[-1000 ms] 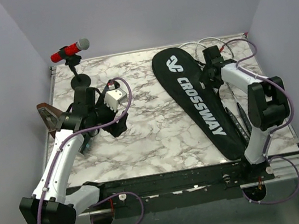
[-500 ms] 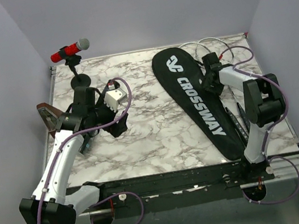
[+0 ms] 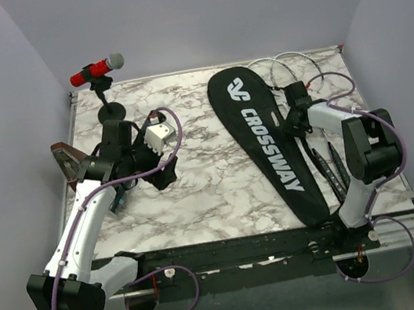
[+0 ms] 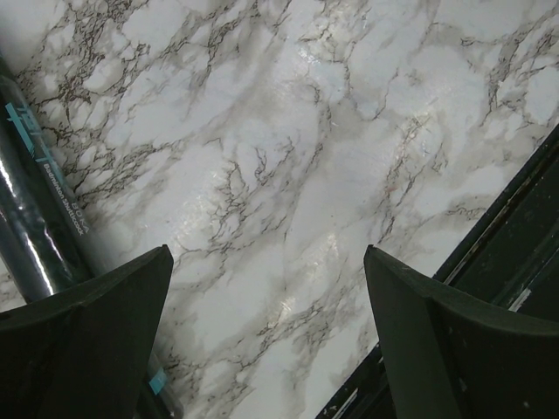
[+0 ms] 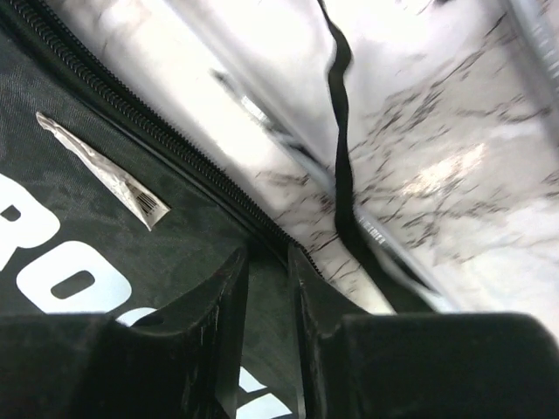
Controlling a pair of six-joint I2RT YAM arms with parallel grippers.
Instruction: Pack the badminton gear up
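The black racket-shaped bag (image 3: 267, 141) lettered "CROSSWAY" lies slantwise on the right half of the marble table. My right gripper (image 3: 295, 118) sits at its right edge. In the right wrist view the right gripper (image 5: 268, 266) has its jaws drawn close together over the bag (image 5: 105, 253), just inside the zipper, with dark fabric between them. Thin racket frames (image 3: 281, 64) loop behind the bag, and their dark handles (image 3: 330, 168) lie along its right side. A racket shaft (image 5: 389, 249) runs beside the zipper. My left gripper (image 4: 266, 288) is open over bare marble, with the black tube (image 4: 31, 218) beside its left finger.
A red microphone (image 3: 97, 69) on a black stand is at the back left corner. A brown wedge (image 3: 67, 159) sits at the left edge. A white barcode tag (image 5: 109, 175) lies on the bag. The table's black front rail (image 4: 511, 236) is near my left gripper.
My right gripper has slid nearer along the bag's right edge and its jaws have narrowed. The bag has swung a little to the left. The left arm has stayed still.
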